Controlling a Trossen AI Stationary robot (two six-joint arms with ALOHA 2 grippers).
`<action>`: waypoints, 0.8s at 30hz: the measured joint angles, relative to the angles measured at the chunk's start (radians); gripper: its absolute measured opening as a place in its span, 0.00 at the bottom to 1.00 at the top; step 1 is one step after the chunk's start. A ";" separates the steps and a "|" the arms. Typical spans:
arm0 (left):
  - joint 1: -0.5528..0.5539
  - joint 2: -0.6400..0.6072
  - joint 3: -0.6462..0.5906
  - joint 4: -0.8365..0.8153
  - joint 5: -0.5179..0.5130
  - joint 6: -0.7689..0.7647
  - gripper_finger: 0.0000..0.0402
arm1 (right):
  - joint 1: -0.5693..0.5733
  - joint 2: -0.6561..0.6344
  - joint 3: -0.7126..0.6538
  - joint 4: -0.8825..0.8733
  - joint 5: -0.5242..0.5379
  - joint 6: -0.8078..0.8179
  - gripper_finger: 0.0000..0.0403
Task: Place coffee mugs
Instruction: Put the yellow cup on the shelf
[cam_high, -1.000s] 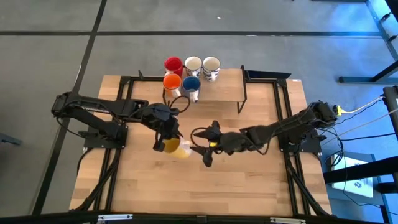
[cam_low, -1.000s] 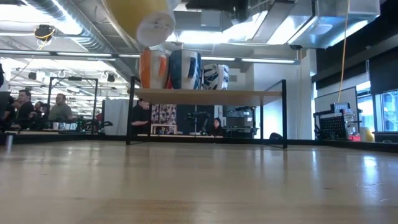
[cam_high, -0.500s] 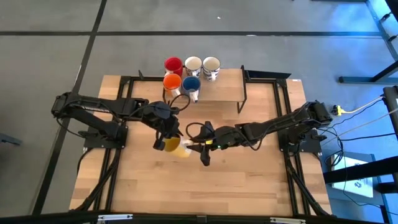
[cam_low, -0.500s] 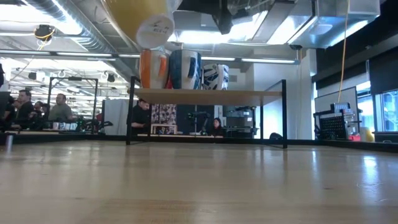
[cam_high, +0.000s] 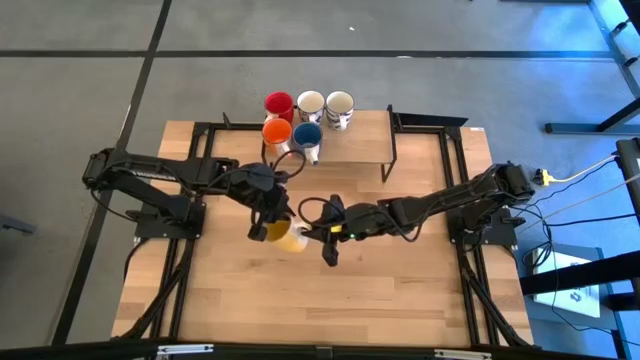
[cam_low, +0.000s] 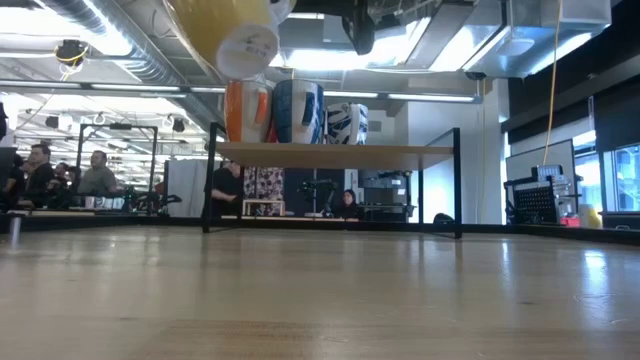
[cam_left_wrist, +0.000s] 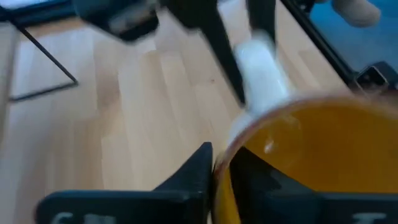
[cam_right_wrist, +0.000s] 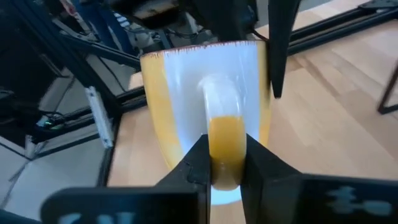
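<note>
Plainly, the main risk is judged to lie in the handover of the yellow-orange mug (cam_high: 287, 237), which is held in the air above the middle of the table (cam_high: 400, 300). It is gripped by both arms at once: its rim is pinched by the left gripper (cam_left_wrist: 219, 167), one finger inside and one outside, and its handle (cam_right_wrist: 224, 144) is clamped between the fingers of the right gripper (cam_right_wrist: 224, 163). If the rim is let go before the handle grip is firm, the mug could be swung about the handle, tipped, or dropped onto the wood. If both grips are kept while either arm is moved, the mug could be twisted or wrenched loose.

The left arm (cam_high: 160, 180) is reached in from the left side of the table, with its wrist bent down over the mug. The right arm (cam_high: 450, 205) is stretched low and nearly straight from the right side, so that its gripper is brought to the mug's handle.

Five other mugs (cam_high: 305, 118) are seen grouped on the raised shelf (cam_high: 365, 140) at the far edge, well apart from the held one; open room is left on the shelf beside them.
</note>
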 joint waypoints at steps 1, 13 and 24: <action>-0.001 -0.001 0.001 0.009 -0.013 -0.006 0.14 | 0.000 0.000 0.000 -0.006 0.007 -0.002 0.08; 0.013 -0.155 0.001 -0.081 -0.108 -0.113 0.33 | 0.028 -0.086 -0.001 -0.175 0.208 -0.021 0.08; 0.013 -0.402 0.002 -0.130 -0.295 -0.185 0.32 | 0.046 -0.280 -0.124 -0.315 0.514 0.061 0.08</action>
